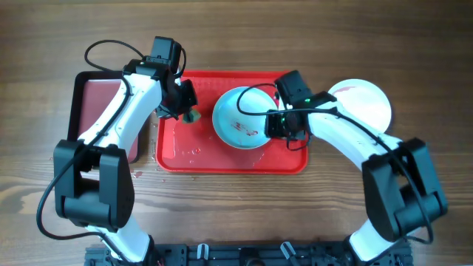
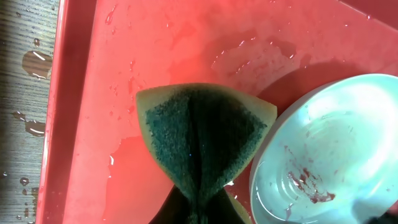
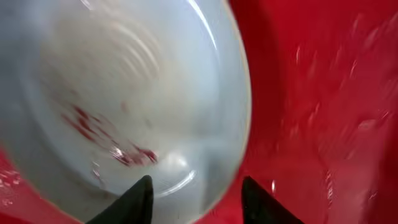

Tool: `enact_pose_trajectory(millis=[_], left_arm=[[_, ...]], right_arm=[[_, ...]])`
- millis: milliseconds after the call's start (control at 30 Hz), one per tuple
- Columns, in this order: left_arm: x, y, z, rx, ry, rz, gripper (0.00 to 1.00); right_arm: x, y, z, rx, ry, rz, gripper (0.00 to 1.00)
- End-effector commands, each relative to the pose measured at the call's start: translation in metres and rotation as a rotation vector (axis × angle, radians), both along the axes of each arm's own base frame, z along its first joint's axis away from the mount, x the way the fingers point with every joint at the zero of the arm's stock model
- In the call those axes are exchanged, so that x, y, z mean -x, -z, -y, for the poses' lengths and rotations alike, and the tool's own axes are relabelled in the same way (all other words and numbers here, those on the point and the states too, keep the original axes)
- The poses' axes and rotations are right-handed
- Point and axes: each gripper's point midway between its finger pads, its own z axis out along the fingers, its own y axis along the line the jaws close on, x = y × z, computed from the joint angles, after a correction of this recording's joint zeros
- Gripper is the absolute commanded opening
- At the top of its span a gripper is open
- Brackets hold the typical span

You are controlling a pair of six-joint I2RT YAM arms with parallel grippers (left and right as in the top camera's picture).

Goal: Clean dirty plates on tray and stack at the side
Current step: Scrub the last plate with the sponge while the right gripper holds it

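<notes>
A pale plate [image 1: 238,118] with reddish-brown smears lies on the wet red tray [image 1: 222,159]. My left gripper [image 1: 183,111] is shut on a folded yellow-and-green sponge [image 1: 193,116], held over the tray just left of the plate. The left wrist view shows the sponge [image 2: 199,137], the tray [image 2: 93,93] and the plate [image 2: 336,149]. My right gripper [image 1: 279,127] is open at the plate's right edge. In the right wrist view its fingers [image 3: 196,193] straddle the rim of the plate [image 3: 124,81], one over the plate, one over the tray [image 3: 323,93]. A second smeared plate [image 1: 363,103] lies on the table, right of the tray.
A narrower black-rimmed tray with a maroon floor [image 1: 96,100] lies left of the red tray, partly under my left arm. Water drops lie on the wooden table [image 2: 34,62] beside the red tray's left rim.
</notes>
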Motion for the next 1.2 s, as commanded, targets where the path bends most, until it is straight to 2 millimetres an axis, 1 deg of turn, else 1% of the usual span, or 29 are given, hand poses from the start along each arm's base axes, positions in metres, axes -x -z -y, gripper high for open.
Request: enact_pose_trajectory(millis=[0, 33, 67, 100, 133, 233, 300, 367, 400, 500, 567, 600, 633, 667, 700, 733, 767, 833, 900, 933, 967, 1000, 1033, 1100, 1167], left_arm=[[0.003, 0.001, 0.003, 0.015, -0.003, -0.010, 0.04], [0.003, 0.001, 0.003, 0.015, -0.003, -0.010, 0.04], [0.003, 0.001, 0.003, 0.015, -0.003, -0.010, 0.04], [0.003, 0.001, 0.003, 0.015, -0.003, -0.010, 0.04], [0.003, 0.001, 0.003, 0.015, -0.003, -0.010, 0.04], [0.003, 0.001, 0.003, 0.015, -0.003, -0.010, 0.04], [0.003, 0.001, 0.003, 0.015, -0.003, -0.010, 0.04], [0.003, 0.001, 0.003, 0.015, -0.003, -0.010, 0.04], [0.003, 0.001, 0.003, 0.015, -0.003, -0.010, 0.04], [0.003, 0.001, 0.003, 0.015, -0.003, -0.010, 0.04], [0.003, 0.001, 0.003, 0.015, -0.003, -0.010, 0.04], [0.003, 0.001, 0.003, 0.015, -0.003, -0.010, 0.04], [0.002, 0.001, 0.003, 0.015, -0.003, -0.009, 0.04], [0.002, 0.001, 0.003, 0.016, -0.003, -0.006, 0.04], [0.001, 0.001, 0.003, 0.016, -0.003, -0.004, 0.04], [0.001, 0.001, 0.003, 0.016, -0.003, -0.004, 0.04], [0.001, 0.001, 0.003, 0.016, -0.003, -0.005, 0.04], [0.001, 0.001, 0.004, 0.017, -0.003, -0.004, 0.04], [0.001, 0.001, 0.004, 0.017, -0.003, -0.002, 0.04], [0.001, 0.001, 0.004, 0.017, -0.003, -0.003, 0.04], [0.001, 0.001, 0.004, 0.017, -0.003, -0.002, 0.04], [0.001, 0.001, 0.004, 0.017, -0.003, -0.002, 0.04], [0.001, 0.001, 0.004, 0.017, -0.003, -0.002, 0.04], [0.002, 0.001, 0.006, 0.018, 0.004, -0.003, 0.04], [0.005, 0.001, 0.015, 0.017, 0.027, -0.004, 0.04]], right_arm=[[-0.063, -0.050, -0.006, 0.101, -0.279, 0.380, 0.62], [-0.075, -0.053, -0.011, 0.120, -0.357, 0.458, 0.66], [-0.084, -0.050, -0.015, 0.136, -0.410, 0.505, 0.67], [-0.089, -0.043, -0.017, 0.148, -0.441, 0.518, 0.67], [-0.090, -0.029, -0.018, 0.168, -0.486, 0.511, 0.67], [-0.090, -0.002, -0.017, 0.211, -0.578, 0.485, 0.65], [-0.087, 0.012, -0.016, 0.219, -0.598, 0.459, 0.50], [-0.085, 0.016, -0.013, 0.219, -0.591, 0.440, 0.29], [-0.082, 0.019, -0.010, 0.214, -0.568, 0.412, 0.04], [-0.063, 0.029, -0.002, 0.189, -0.467, 0.287, 0.04], [-0.044, 0.031, -0.006, 0.108, -0.367, 0.176, 0.04], [-0.031, 0.032, -0.004, 0.083, -0.267, 0.082, 0.04], [-0.018, 0.033, 0.000, 0.067, -0.119, -0.021, 0.04], [-0.004, 0.034, -0.003, 0.020, -0.013, -0.117, 0.04], [0.007, 0.034, -0.014, -0.054, 0.057, -0.194, 0.08], [0.012, 0.035, -0.023, -0.108, 0.090, -0.229, 0.11], [0.014, 0.037, -0.029, -0.128, 0.130, -0.238, 0.17], [0.007, 0.043, -0.038, -0.146, 0.181, -0.193, 0.30], [-0.009, 0.043, -0.038, -0.141, 0.195, -0.116, 0.32], [-0.017, 0.043, -0.035, -0.121, 0.205, -0.076, 0.30], [-0.022, 0.042, -0.036, -0.117, 0.165, -0.036, 0.17], [-0.024, 0.041, -0.037, -0.118, 0.139, -0.020, 0.08], [-0.023, 0.041, -0.038, -0.116, 0.130, -0.018, 0.04], [-0.023, 0.041, -0.038, -0.117, 0.135, -0.020, 0.04], [-0.021, 0.043, -0.037, -0.133, 0.240, -0.065, 0.04]])
